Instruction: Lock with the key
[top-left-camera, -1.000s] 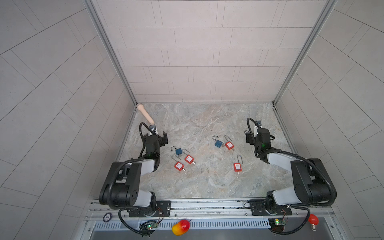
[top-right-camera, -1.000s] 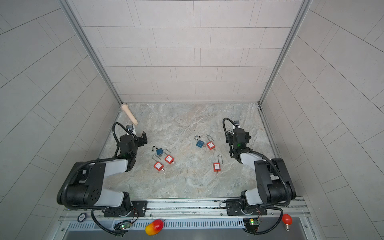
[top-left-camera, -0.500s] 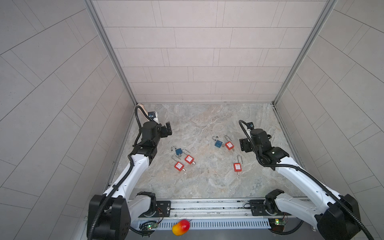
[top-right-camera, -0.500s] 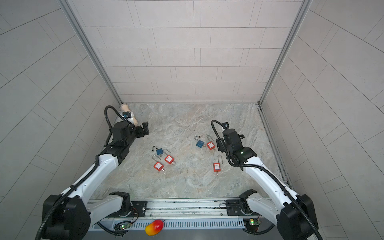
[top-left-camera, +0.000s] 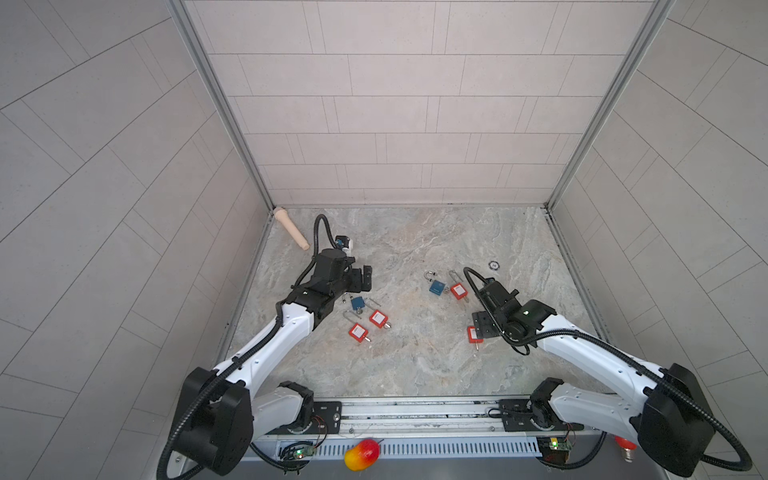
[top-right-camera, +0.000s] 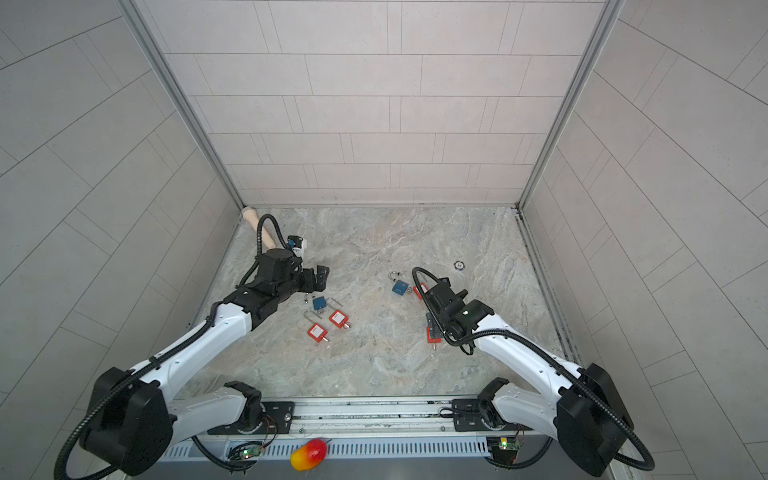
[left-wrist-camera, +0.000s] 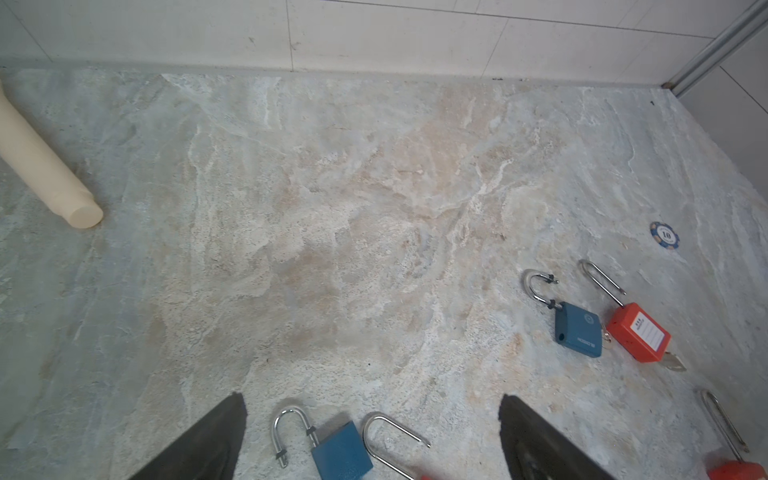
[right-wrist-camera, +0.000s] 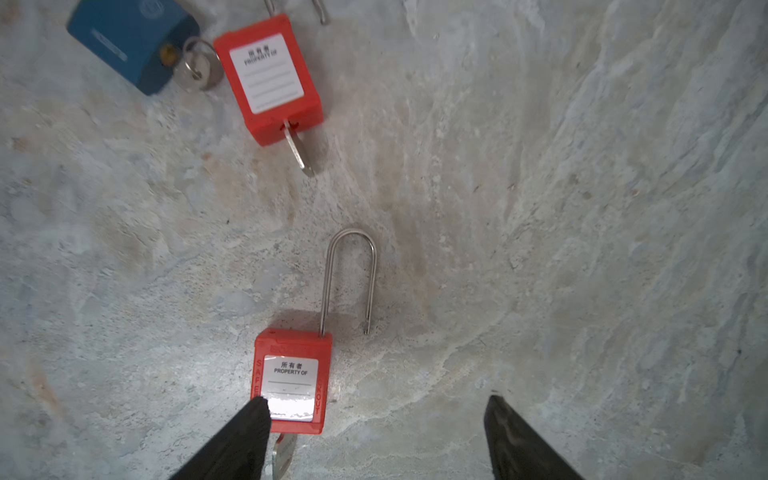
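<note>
Several padlocks lie on the stone table. A lone red padlock (right-wrist-camera: 293, 380) has its shackle (right-wrist-camera: 351, 274) open and a key (right-wrist-camera: 284, 453) in its base. My right gripper (right-wrist-camera: 376, 401) hangs open over it, one finger (right-wrist-camera: 245, 432) overlapping the body's lower corner; in both top views the right gripper (top-left-camera: 484, 328) (top-right-camera: 434, 326) half hides this padlock (top-left-camera: 473, 334). My left gripper (left-wrist-camera: 372, 399) (top-left-camera: 365, 278) is open and empty, just beyond a blue padlock (left-wrist-camera: 340, 453) (top-left-camera: 357, 302) with an open shackle.
Two red padlocks (top-left-camera: 378, 319) (top-left-camera: 358, 332) lie beside the left blue one. A blue padlock (top-left-camera: 438, 287) and a keyed red one (top-left-camera: 457, 291) sit mid-table. A cream peg (top-left-camera: 291, 228) lies back left, a poker chip (top-left-camera: 493, 264) back right, a toy mango (top-left-camera: 361, 454) on the front rail.
Both arms have unfolded and reached out over the table. The right gripper came over the lone red padlock and narrowed slightly. The left gripper moved out past the left padlock group.
</note>
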